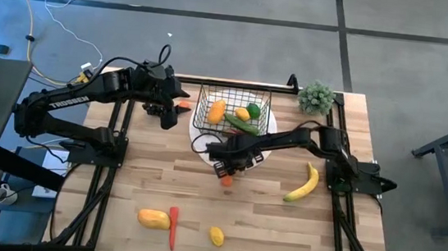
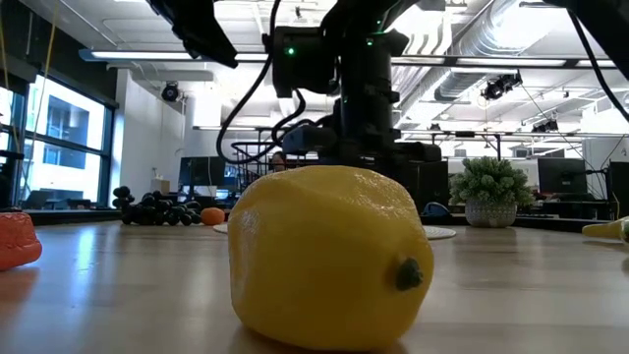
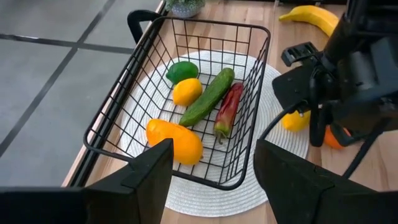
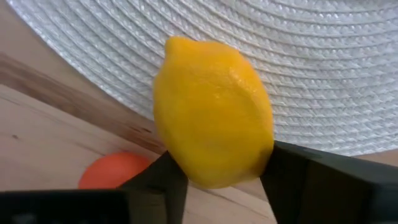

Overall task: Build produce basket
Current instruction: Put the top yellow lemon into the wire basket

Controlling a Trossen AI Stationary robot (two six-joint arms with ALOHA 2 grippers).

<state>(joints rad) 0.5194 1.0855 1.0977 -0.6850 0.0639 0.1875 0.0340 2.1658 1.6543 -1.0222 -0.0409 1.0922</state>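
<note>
Basket (image 1: 234, 110) sits upper centre of the high view on a white mat (image 1: 267, 123), holding several produce pieces. Right pincer (image 4: 221, 177) grasps a lemon (image 4: 214, 112) near its lower end; it may slip or roll out during the lift to the basket. Left pincer (image 3: 211, 168) hovers released beside the basket. In the high view, the arm hides the gripped lemon.

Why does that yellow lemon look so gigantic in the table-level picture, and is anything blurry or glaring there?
Low view: the yellow toy lemon lies close to the lens, so it looms large, its near edge soft; bright ceiling strip lights glare. Right wrist view: another yellow lemon fills the frame between the right gripper fingers, the white woven mat behind.
</note>
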